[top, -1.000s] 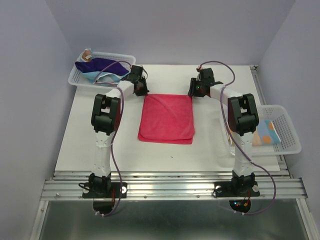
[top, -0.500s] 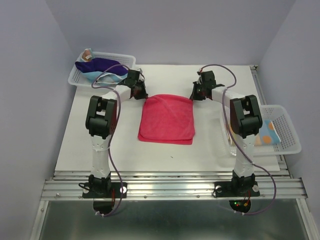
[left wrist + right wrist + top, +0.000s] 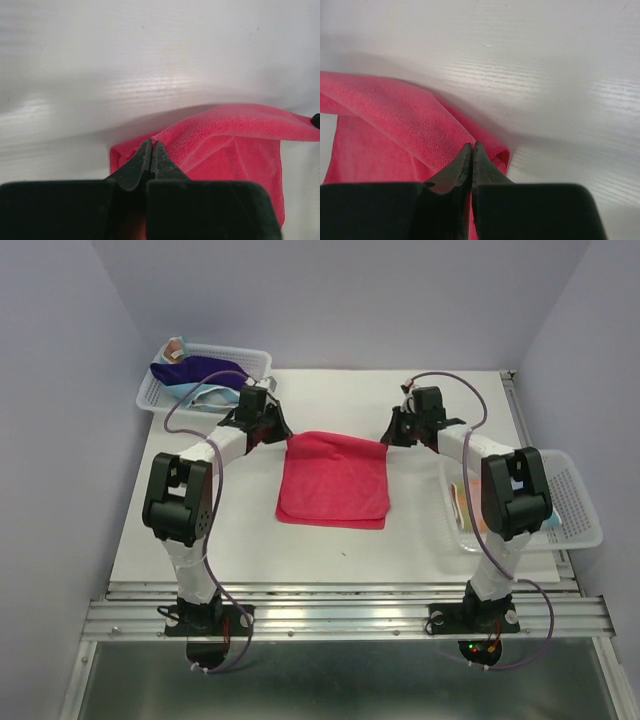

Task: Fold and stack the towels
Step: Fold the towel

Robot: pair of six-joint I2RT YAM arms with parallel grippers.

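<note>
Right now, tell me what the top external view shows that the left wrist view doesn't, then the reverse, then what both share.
Only top external: both arms whole, the left basket holding the navy towel and the light blue towel, the right basket, and the full outline of the pink towel. Only left wrist: the left gripper seen close, shut on the pink towel's corner, with that edge raised off the table. Both: the pink towel, the white table and the left gripper.
</note>
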